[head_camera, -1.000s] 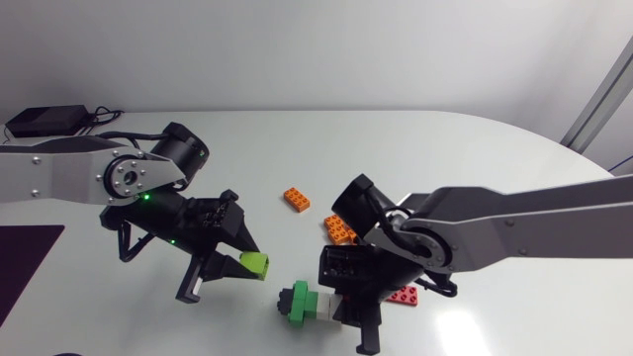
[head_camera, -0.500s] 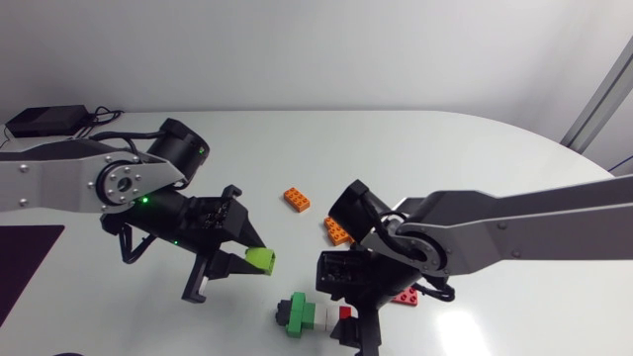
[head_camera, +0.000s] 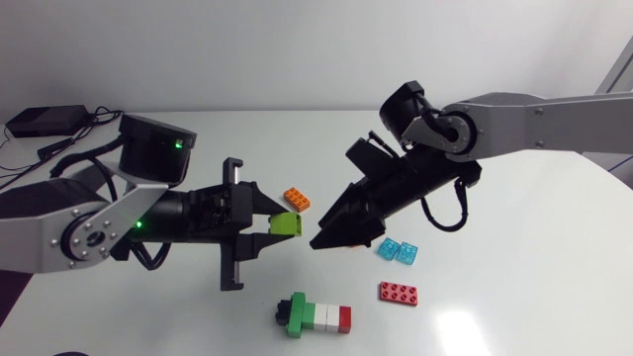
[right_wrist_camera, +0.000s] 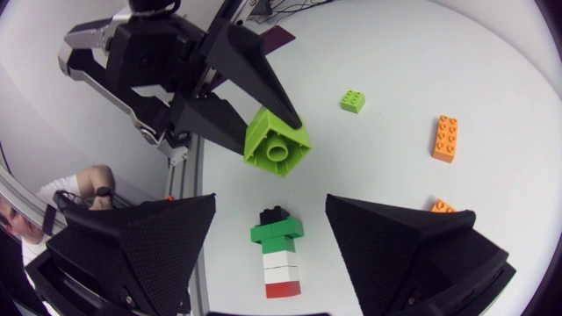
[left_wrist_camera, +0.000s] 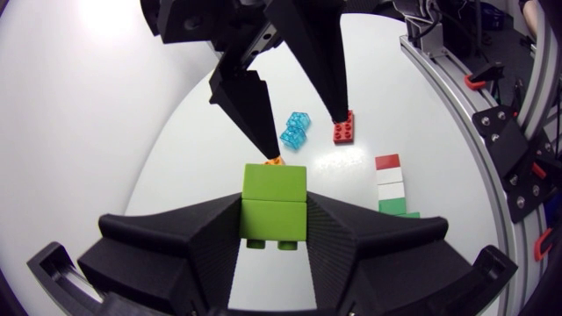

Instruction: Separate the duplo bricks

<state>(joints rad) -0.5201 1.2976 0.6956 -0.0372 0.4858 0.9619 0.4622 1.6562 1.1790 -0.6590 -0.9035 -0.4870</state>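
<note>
There is one lime-green plastic duplo brick [head_camera: 289, 224], and it is in the air over the middle of the table, clamped from two sides between the narrow-set fingers of the left gripper [head_camera: 275, 225]. The right gripper [head_camera: 336, 232] points at this brick from the other side with its fingers spread wide and nothing between them. One fingertip is very near the brick, but I cannot tell if it touches. On the table lies one stack of joined bricks [head_camera: 316, 314], close to the near edge, with black, green, white and red parts in a row. There is one flat red studded plate [head_camera: 398, 293] just beside the stack, towards the right edge. Two translucent blue bricks [head_camera: 397, 250] lie touching each other, a little farther from the near edge than the plate. There is one long orange brick [head_camera: 297, 199] near the middle, and one second orange brick [right_wrist_camera: 442, 206] of which only a corner shows. One small lime-green square brick [right_wrist_camera: 353, 101] lies apart from the others. The white glossy table [head_camera: 534, 287] has a rounded edge. One black box with cables [head_camera: 45, 121] sits at its far left corner, and one dark mat [head_camera: 25, 262] lies at its left edge.
</note>
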